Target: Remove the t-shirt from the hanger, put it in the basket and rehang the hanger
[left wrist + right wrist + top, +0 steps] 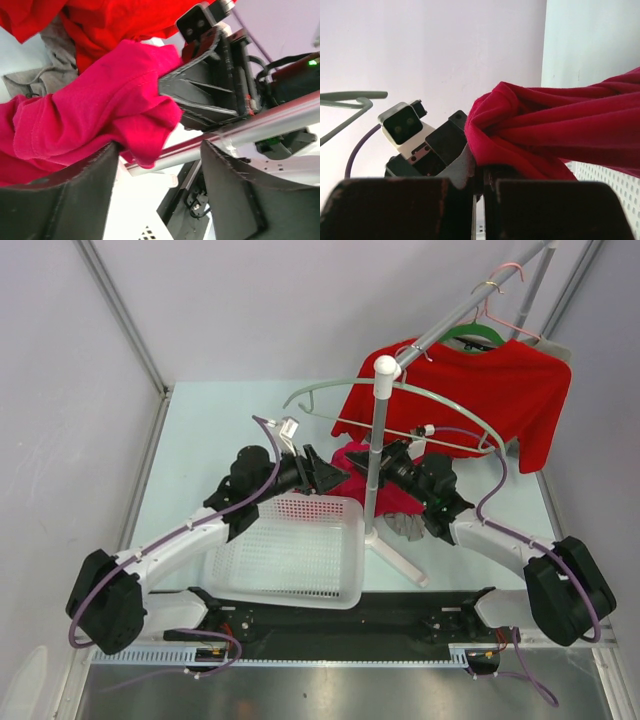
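The right gripper point(479, 172) clamps tight on the crimson t-shirt point(100, 110), bunched beside the rack's white pole point(378, 430) above the basket point(290, 560) (below the pale green hanger point(355, 94)), while the left gripper point(160, 150) has its jaws parted around a fold.

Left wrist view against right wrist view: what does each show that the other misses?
Only the left wrist shows the rack pole, an orange-red t-shirt and grey cloth. Only the right wrist shows part of the pale hanger. Both show the left gripper, the right gripper shut on the crimson t-shirt, and the basket.
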### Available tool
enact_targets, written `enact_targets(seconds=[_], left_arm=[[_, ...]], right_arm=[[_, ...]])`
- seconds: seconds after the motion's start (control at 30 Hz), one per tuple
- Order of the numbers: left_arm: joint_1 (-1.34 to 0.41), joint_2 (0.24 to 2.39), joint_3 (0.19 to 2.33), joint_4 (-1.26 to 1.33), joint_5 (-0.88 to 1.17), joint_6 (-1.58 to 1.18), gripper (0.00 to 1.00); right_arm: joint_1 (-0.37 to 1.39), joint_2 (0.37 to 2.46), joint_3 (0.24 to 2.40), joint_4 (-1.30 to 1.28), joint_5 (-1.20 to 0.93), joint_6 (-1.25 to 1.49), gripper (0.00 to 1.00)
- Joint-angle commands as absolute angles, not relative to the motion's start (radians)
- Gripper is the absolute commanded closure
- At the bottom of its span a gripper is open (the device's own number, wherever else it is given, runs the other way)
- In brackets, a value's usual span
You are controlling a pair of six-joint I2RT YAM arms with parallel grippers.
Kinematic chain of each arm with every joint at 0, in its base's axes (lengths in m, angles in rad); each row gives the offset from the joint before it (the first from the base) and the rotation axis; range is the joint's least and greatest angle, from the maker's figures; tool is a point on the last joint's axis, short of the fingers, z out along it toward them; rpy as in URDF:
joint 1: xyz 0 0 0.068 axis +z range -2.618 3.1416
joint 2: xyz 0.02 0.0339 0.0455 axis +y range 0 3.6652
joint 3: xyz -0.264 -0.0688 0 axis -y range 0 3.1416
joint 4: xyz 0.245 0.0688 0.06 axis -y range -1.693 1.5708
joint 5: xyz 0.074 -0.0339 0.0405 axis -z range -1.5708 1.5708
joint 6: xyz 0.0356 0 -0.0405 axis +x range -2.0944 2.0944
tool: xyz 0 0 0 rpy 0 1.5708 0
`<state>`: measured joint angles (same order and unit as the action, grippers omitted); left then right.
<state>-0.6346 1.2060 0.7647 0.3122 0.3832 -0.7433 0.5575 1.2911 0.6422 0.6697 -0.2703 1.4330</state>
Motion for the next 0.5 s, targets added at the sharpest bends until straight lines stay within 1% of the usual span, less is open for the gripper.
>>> enact_targets(seconds=[0.0, 0.03, 0.07, 0.13, 0.2, 0.23, 0.3, 0.33, 0.4, 0.43, 0.47], left_arm=[[-0.653, 1.236, 0.792, 0.347, 0.351, -0.762, 0.33], [-0.66, 1.245, 0.796, 0.35, 0.348, -0.764, 0.35], [-0.664, 1.252, 0.801, 0.35, 0.348, -0.765, 0.41], [-0.673, 1.268, 0.811, 0.344, 0.347, -0.764, 0.44], [-0.681, 1.279, 0.818, 0.344, 0.342, -0.765, 0.52], [-0.681, 1.282, 0.822, 0.344, 0.339, -0.765, 0.6], [-0.681, 1.284, 0.827, 0.345, 0.324, -0.765, 0.71], [-0.681, 1.279, 0.834, 0.344, 0.319, -0.765, 0.83], [-0.681, 1.272, 0.844, 0.331, 0.296, -0.762, 0.94], [-0.681, 1.256, 0.856, 0.322, 0.284, -0.759, 1.0], [-0.681, 1.247, 0.859, 0.316, 0.273, -0.756, 1.0]], right_arm=[[0.607, 1.229, 0.69, 0.721, -0.288, 1.41, 1.0], [0.609, 1.221, 0.689, 0.713, -0.284, 1.405, 1.0], [0.609, 1.203, 0.686, 0.698, -0.282, 1.401, 1.0], [0.609, 1.189, 0.681, 0.689, -0.275, 1.397, 1.0], [0.609, 1.172, 0.678, 0.684, -0.273, 1.396, 1.0], [0.609, 1.169, 0.675, 0.683, -0.275, 1.397, 1.0], [0.609, 1.161, 0.672, 0.683, -0.278, 1.396, 1.0], [0.609, 1.158, 0.67, 0.677, -0.279, 1.394, 1.0], [0.609, 1.143, 0.669, 0.66, -0.276, 1.373, 0.95], [0.607, 1.134, 0.67, 0.626, -0.27, 1.364, 0.88], [0.607, 1.115, 0.672, 0.605, -0.258, 1.353, 0.81]])
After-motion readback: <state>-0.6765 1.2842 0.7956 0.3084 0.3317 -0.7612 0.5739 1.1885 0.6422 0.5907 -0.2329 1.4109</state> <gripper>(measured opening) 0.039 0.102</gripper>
